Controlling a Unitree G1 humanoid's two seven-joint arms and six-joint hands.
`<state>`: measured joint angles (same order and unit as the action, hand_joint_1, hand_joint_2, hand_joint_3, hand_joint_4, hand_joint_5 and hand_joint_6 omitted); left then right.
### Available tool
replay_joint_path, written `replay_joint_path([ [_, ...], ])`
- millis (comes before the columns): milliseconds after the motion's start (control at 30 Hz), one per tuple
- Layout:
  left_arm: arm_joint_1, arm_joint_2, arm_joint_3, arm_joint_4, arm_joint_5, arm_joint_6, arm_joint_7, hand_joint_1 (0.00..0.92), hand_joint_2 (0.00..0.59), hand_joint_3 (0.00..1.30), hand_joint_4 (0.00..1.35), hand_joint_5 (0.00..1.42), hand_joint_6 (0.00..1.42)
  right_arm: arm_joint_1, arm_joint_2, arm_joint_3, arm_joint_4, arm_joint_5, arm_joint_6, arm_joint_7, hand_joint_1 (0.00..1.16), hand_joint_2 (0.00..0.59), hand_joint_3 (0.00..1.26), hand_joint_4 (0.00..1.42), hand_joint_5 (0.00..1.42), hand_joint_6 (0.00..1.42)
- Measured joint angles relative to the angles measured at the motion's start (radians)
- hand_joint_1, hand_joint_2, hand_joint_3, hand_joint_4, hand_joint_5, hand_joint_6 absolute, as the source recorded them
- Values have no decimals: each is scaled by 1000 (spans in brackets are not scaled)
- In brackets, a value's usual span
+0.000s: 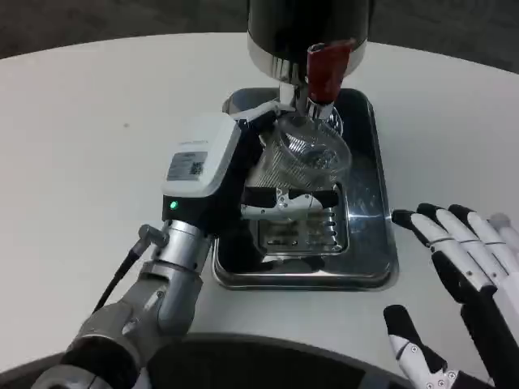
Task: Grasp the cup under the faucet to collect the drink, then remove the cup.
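Observation:
My left hand (243, 174) grips a clear ribbed plastic cup (304, 158) from its left side, fingers wrapped around the wall. The cup is tilted, with its mouth up under the faucet (304, 101) of the black and silver drink dispenser (308, 28). A red tap handle (327, 69) stands just above the cup's rim. The cup hangs over the steel drip tray (369, 243). My right hand (458, 279) rests over the table to the right of the tray, fingers spread, holding nothing. Whether liquid is in the cup I cannot tell.
The drip tray has a slotted grate (300, 235) in its middle and a raised rim. White tabletop (89, 154) stretches wide to the left and behind. The table's dark front edge (268, 356) lies close below my arms.

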<state>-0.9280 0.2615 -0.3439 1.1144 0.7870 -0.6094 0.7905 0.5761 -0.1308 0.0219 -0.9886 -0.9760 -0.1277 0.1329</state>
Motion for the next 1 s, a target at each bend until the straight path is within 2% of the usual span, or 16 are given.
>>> replay_joint_path([
  [267, -15, -11, -28, 38, 0, 0, 23, 657, 122, 889, 994, 1211, 1411, 17, 7, -7, -3, 0, -10, 0, 394, 490, 146, 87, 72, 45],
  [433, -15, -9, -32, 39, -1, 0, 27, 638, 89, 858, 916, 1105, 1314, 26, 15, -11, -10, 1, -15, 0, 393, 489, 146, 92, 74, 47],
  [567, -13, -5, -33, 39, -2, 0, 30, 595, 66, 753, 771, 1001, 1176, 31, 24, -11, -10, 2, -20, 0, 391, 488, 146, 95, 74, 48],
  [800, -7, 7, -37, 39, -24, 0, 33, 464, 98, 497, 471, 797, 938, 40, 39, -10, -16, 3, -24, 0, 393, 492, 146, 96, 82, 49],
  [900, 8, 11, -37, 37, -34, -1, 44, 437, 91, 391, 375, 731, 870, 40, 42, -8, -16, 2, -26, 0, 392, 492, 149, 96, 84, 49],
  [1000, 17, 14, -38, 37, -36, -4, 47, 422, 101, 341, 328, 715, 829, 37, 44, -6, -16, 3, -26, 0, 392, 490, 152, 96, 85, 50],
])
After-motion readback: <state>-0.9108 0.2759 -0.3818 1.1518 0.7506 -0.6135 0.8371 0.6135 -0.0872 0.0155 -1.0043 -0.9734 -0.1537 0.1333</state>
